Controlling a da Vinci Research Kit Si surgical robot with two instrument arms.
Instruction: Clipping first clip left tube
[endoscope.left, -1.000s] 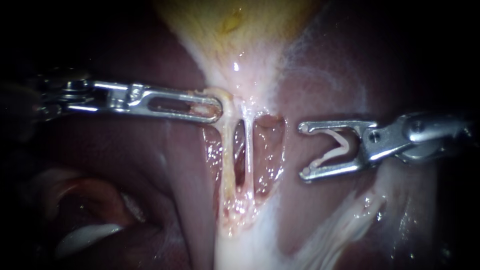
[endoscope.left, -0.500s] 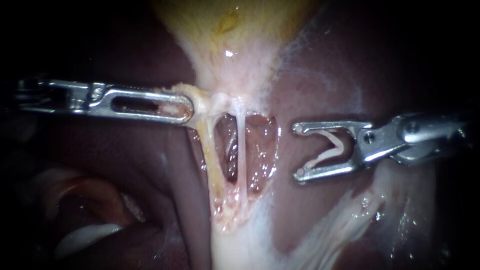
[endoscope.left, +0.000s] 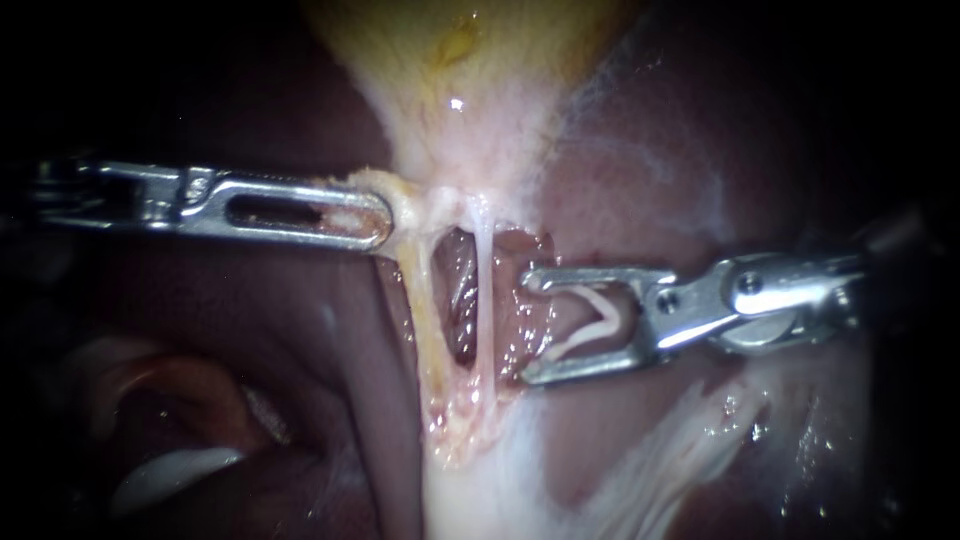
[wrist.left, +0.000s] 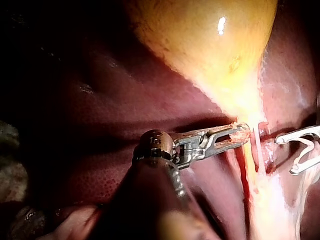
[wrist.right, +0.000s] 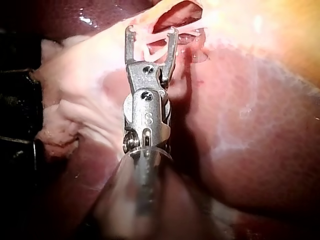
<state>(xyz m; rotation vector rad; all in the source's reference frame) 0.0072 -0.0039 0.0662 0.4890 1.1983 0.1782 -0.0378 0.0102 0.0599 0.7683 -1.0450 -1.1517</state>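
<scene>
My left instrument (endoscope.left: 372, 222) comes in level from the left, its jaws shut on pale tissue at the neck of the yellow gallbladder (endoscope.left: 470, 60), holding it to the left. Below hang the thicker yellowish left tube (endoscope.left: 425, 300) and the thin white right tube (endoscope.left: 483, 300). My right instrument (endoscope.left: 529, 325) has its jaws wide apart, a white V-shaped clip (endoscope.left: 590, 320) held between them and touching both. Its tips sit just right of the right tube, apart from the left tube. The right wrist view shows the same right instrument (wrist.right: 150, 32) and clip (wrist.right: 152, 47) facing the window.
Dark red liver (endoscope.left: 250, 330) surrounds the opened window behind the tubes. White fatty tissue (endoscope.left: 690, 440) runs below my right instrument. In the left wrist view the left instrument (wrist.left: 235, 136) grips below the gallbladder (wrist.left: 200, 35), with the right instrument (wrist.left: 300, 150) beyond.
My right instrument has moved left with the clip, up to the right tube. My left instrument first pulled the neck tissue leftwards, spreading the tubes, then held still.
</scene>
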